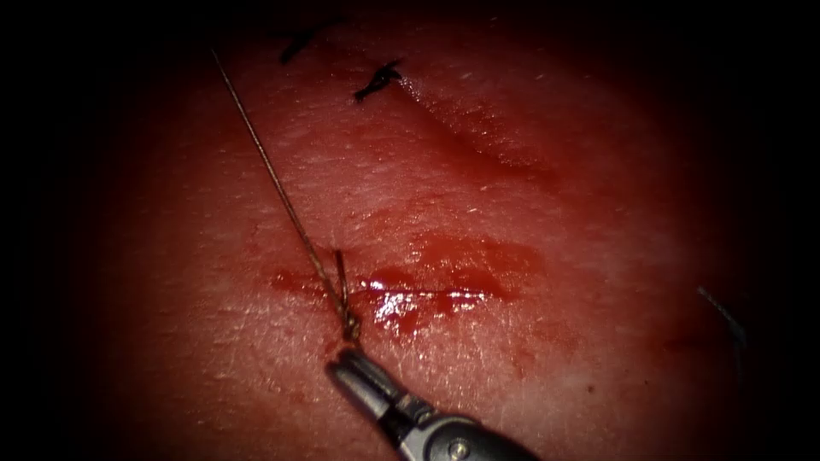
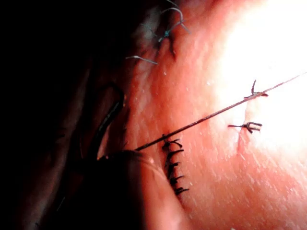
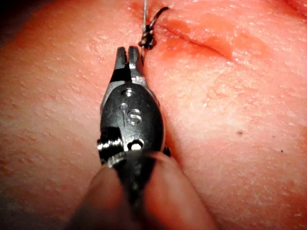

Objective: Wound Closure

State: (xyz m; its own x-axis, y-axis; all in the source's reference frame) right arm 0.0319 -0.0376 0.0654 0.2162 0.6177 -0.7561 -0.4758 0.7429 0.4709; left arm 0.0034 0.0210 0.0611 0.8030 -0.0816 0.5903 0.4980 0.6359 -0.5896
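On the tissue point(image 1: 256, 171) a wet cut point(image 1: 444, 286) holds red fluid. A knot point(image 1: 349, 325) sits at the cut's left end, with a short tail point(image 1: 340, 266) standing up from it. A taut thread point(image 1: 265, 162) runs from the knot up and to the left. My right tool point(image 1: 340, 363) is just below the knot, jaws shut and empty. Close up, my right tool point(image 3: 127, 53) has the knot point(image 3: 146, 38) just past its tip and the thread beside it. The thread point(image 2: 211, 115) ends at my left tool's dark tip point(image 2: 136, 150), which holds it. I cannot make out the needle for sure.
Dark finished stitches point(image 1: 377, 81) lie at the back, and a row of them point(image 2: 173, 167) sits close to the left tool. A thin grey curved line point(image 1: 722, 314) lies on the tissue at the far right. A dark curved shape point(image 2: 109, 117) sits beside the left tool.
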